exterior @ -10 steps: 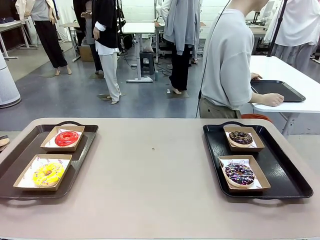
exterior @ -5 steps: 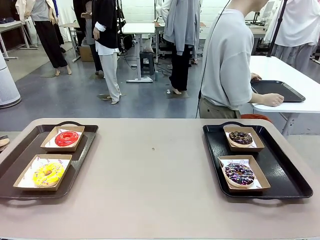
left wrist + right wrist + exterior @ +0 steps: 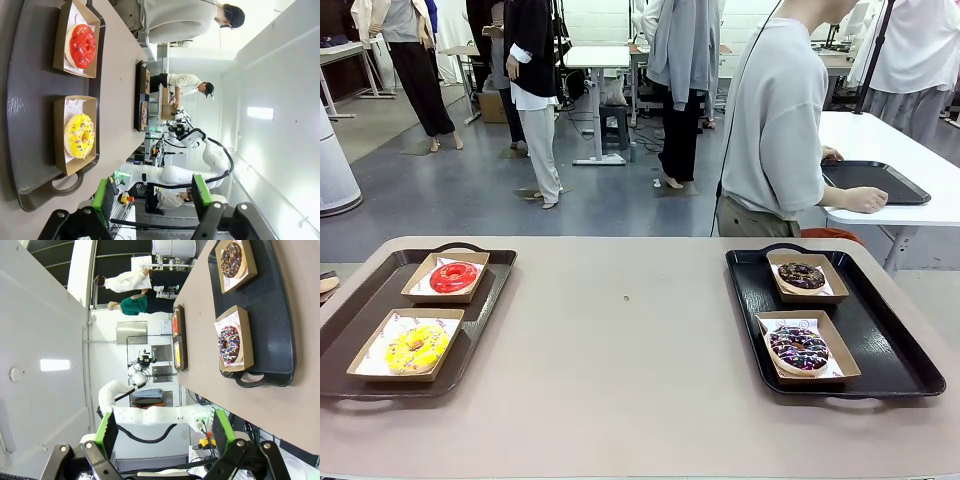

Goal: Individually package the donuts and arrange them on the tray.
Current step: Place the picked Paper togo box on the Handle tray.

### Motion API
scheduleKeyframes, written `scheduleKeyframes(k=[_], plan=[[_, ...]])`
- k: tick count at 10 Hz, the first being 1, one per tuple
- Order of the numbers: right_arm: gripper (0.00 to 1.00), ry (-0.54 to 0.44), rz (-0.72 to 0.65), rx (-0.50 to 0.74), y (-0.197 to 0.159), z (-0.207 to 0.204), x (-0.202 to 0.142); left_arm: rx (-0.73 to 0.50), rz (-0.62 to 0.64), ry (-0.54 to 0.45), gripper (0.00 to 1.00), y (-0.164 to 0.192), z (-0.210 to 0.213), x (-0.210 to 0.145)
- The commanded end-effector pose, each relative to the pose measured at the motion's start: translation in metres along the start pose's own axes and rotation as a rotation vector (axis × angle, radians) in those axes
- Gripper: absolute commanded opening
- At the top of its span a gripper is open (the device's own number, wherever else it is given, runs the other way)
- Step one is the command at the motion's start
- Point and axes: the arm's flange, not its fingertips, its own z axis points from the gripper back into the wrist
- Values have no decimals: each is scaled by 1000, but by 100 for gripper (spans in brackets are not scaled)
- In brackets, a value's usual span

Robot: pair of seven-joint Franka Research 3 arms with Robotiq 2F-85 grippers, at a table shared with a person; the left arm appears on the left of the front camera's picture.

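On the left dark tray (image 3: 360,315), a red donut (image 3: 453,277) and a yellow sprinkled donut (image 3: 416,347) each lie in an open paper-lined cardboard box. The right black tray (image 3: 880,330) holds a chocolate donut (image 3: 801,276) and a purple-brown drizzled donut (image 3: 799,348), boxed the same way. In the left wrist view my left gripper (image 3: 151,197) hangs open and empty, back from the yellow donut (image 3: 80,136) and red donut (image 3: 82,45). My right gripper (image 3: 165,432) is likewise open and empty, well away from the drizzled donut (image 3: 229,344) and chocolate donut (image 3: 232,260).
Bare tan tabletop (image 3: 630,340) lies between the two trays. A person in a grey shirt (image 3: 775,120) stands at the far side, turned toward a white side table (image 3: 920,170) that carries another black tray (image 3: 875,180).
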Motion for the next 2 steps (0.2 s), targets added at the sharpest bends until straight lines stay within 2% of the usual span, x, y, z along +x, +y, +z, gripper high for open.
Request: scheduleKeyframes(k=[1, 2], plan=[[100, 0, 2, 7, 0, 1, 0, 4, 7, -5, 82, -2, 3, 0], [100, 0, 2, 7, 0, 1, 0, 4, 7, -5, 82, -2, 3, 0]])
